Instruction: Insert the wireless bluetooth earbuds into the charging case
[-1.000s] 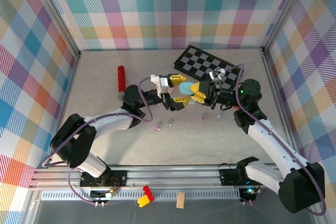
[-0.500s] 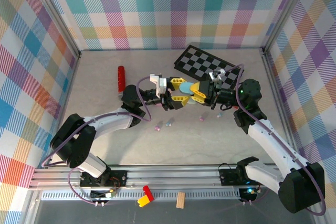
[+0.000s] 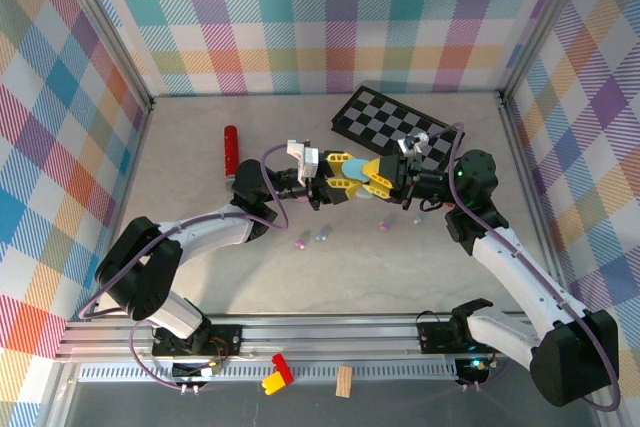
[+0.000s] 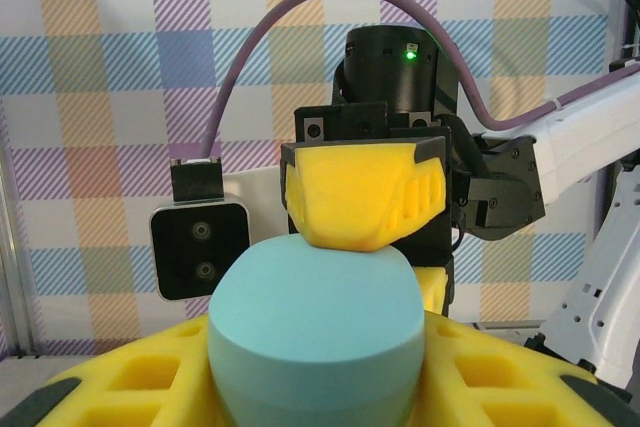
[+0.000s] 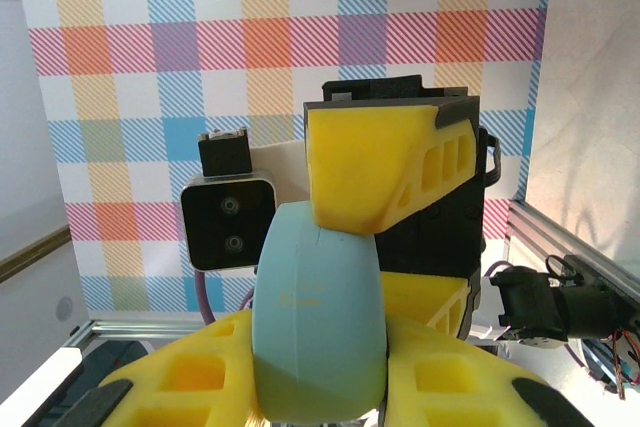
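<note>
– Pale-blue charging case [image 4: 315,327], held?
– Yes, left gripper [image 3: 338,184] and right gripper [image 3: 375,175] both closed on it, mid-air between them. Tiny pastel earbuds [image 3: 322,236] lie loose on the table [image 3: 200,242] beneath

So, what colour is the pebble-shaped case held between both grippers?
Plain pale turquoise; the smooth pebble-shaped plastic case shows best in the left wrist view.

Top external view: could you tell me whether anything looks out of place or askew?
Several earbuds lie scattered on the table, outside the blue charging case, which the left gripper and right gripper pinch in mid-air. The checkered board sits askew.
</note>
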### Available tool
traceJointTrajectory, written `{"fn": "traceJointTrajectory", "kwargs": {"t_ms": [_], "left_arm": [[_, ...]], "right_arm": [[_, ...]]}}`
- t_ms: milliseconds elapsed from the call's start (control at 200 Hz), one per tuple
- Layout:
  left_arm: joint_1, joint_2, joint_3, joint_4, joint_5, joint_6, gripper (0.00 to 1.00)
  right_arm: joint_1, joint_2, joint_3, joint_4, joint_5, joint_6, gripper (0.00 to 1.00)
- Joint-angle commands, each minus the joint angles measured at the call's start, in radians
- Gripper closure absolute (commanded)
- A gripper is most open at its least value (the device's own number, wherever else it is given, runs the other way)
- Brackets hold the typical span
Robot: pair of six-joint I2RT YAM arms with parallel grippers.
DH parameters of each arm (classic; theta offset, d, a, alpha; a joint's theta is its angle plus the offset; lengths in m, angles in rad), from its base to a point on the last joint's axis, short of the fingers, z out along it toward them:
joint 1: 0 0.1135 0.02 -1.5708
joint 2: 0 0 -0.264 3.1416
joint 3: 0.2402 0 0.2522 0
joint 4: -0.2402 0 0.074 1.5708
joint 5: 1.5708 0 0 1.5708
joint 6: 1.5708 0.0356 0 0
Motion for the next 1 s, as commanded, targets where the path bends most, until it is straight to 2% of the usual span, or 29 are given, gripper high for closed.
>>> {"fn": "traceJointTrajectory", "kwargs": {"t_ms": [0,85,150,245,315,440,505,585,740,805,900,995], "left_arm": [[0.0,-0.039,0.026,0.01,0.03,0.007,0.61],[0.002,-0.053,0.022,-0.022,0.026,0.028,0.61],[0.002,-0.072,0.018,-0.069,0.02,0.056,0.61],[0.002,-0.104,0.006,-0.137,0.011,0.088,0.61],[0.002,-0.124,-0.002,-0.189,0.013,0.099,0.6],[0.002,-0.16,0.006,-0.321,0.05,0.1,0.6],[0.002,-0.183,0.016,-0.394,0.07,0.098,0.6],[0.002,-0.22,0.036,-0.509,0.093,0.108,0.6],[0.002,-0.276,0.074,-0.709,0.114,0.171,0.6],[0.002,-0.283,0.078,-0.725,0.114,0.169,0.6],[0.0,-0.29,0.074,-0.725,0.107,0.162,0.6],[0.0,-0.296,0.076,-0.727,0.101,0.162,0.6]], "right_arm": [[-0.008,-0.018,0.032,-0.021,0.002,-0.043,0.85],[-0.009,-0.037,0.055,-0.103,0.016,-0.111,0.61],[-0.013,-0.063,0.095,-0.257,0.045,-0.226,0.45],[-0.015,-0.106,0.187,-0.601,0.14,-0.5,0.29],[-0.015,-0.12,0.259,-0.806,0.216,-0.714,0.23],[-0.011,-0.133,0.355,-1.025,0.295,-1.119,0.18],[0.036,-0.136,0.44,-1.164,0.397,-1.336,0.16],[0.088,-0.146,0.503,-1.235,0.457,-1.49,0.15],[0.127,-0.096,0.585,-1.291,0.447,-1.585,0.15],[0.167,-0.049,0.636,-1.344,0.466,-1.625,0.14],[0.234,0.004,0.678,-1.382,0.558,-1.677,0.12],[0.266,0.043,0.695,-1.387,0.607,-1.707,0.12]]}}
